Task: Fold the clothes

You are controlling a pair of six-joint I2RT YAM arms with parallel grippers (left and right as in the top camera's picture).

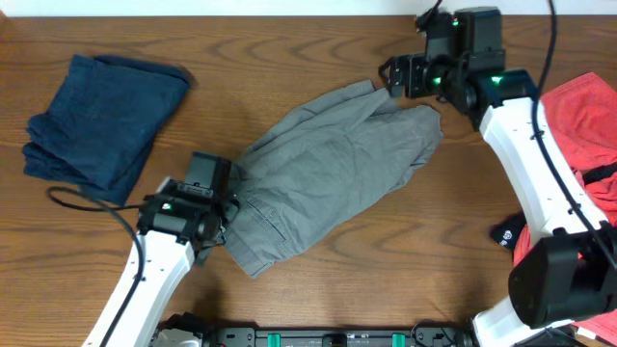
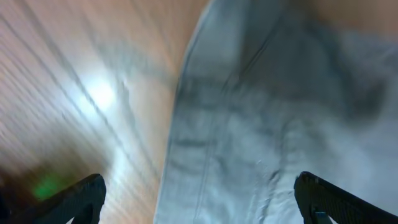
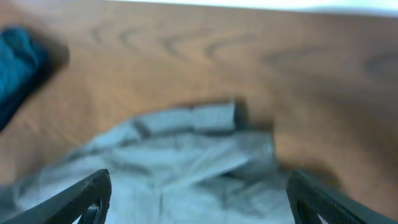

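Hovering at opposite ends of the grey garment (image 1: 328, 178) overhead: left gripper (image 1: 220, 210) by the waistband end, right gripper (image 1: 393, 77) at the far upper corner, likely so each can take an end for a fold. Garment lies crumpled and diagonal mid table (image 1: 289, 39); folded blue cloth (image 1: 96, 116) well apart at left, red cloth (image 1: 583, 116) at right (probably next in line). Left wrist: fingers (image 2: 78, 198) spread wide over the grey edge, nothing pinched. Right wrist: fingers (image 3: 84, 196) also spread, garment corner just ahead, ungrasped

Grey garment (image 1: 328, 173): rumpled, unfolded, lying diagonally at centre;
Blue garment (image 1: 101, 120): folded, far left;
Red garment (image 1: 588, 125): bunched, far right
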